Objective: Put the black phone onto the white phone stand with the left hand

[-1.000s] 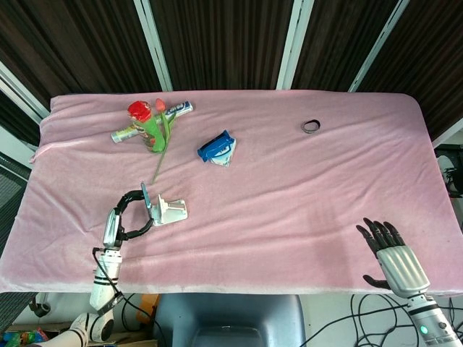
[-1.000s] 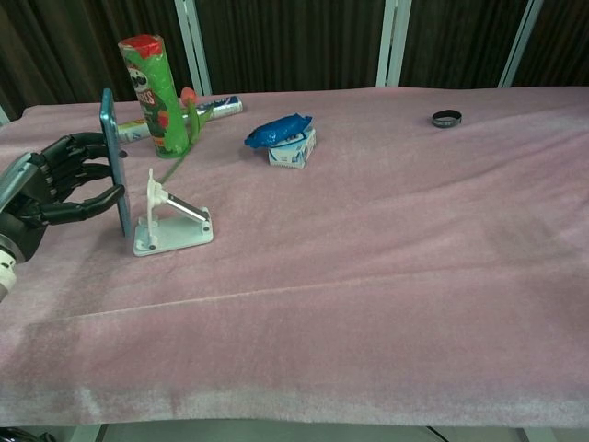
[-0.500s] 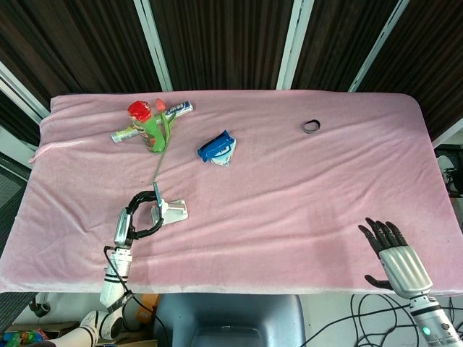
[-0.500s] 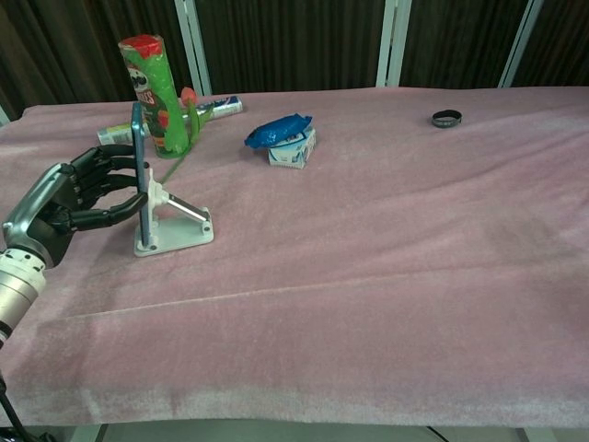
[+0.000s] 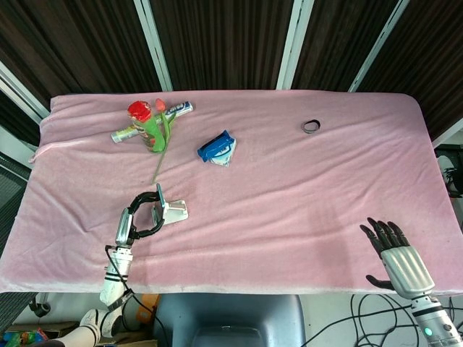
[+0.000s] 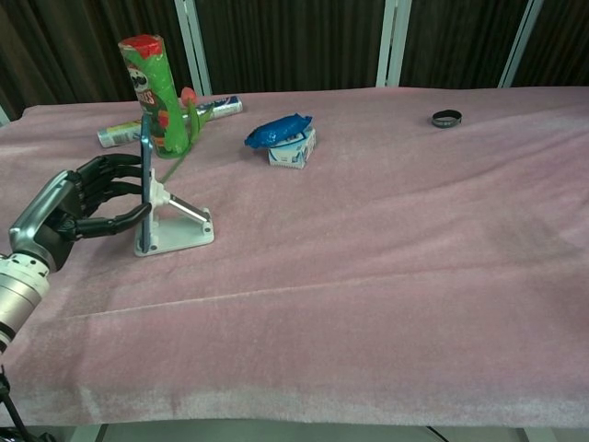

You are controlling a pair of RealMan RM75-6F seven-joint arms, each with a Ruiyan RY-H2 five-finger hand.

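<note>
The black phone (image 6: 144,175) stands upright on its edge against the front of the white phone stand (image 6: 179,230), near the table's front left. My left hand (image 6: 78,207) holds the phone from the left, fingers behind it and thumb low at its front. In the head view the phone (image 5: 159,196) sits at the left end of the stand (image 5: 174,211), with the left hand (image 5: 139,215) curled around it. My right hand (image 5: 396,259) hovers at the table's front right corner with fingers spread and nothing in it.
A green chip can (image 6: 152,92) stands behind the stand, with a tube (image 6: 213,108) and an artificial flower beside it. A blue packet on a small box (image 6: 287,138) lies mid-table. A black ring (image 6: 446,118) lies at the far right.
My left hand has carried the phone to the right, from clear of the stand to up against its front. The right hand has barely moved.
</note>
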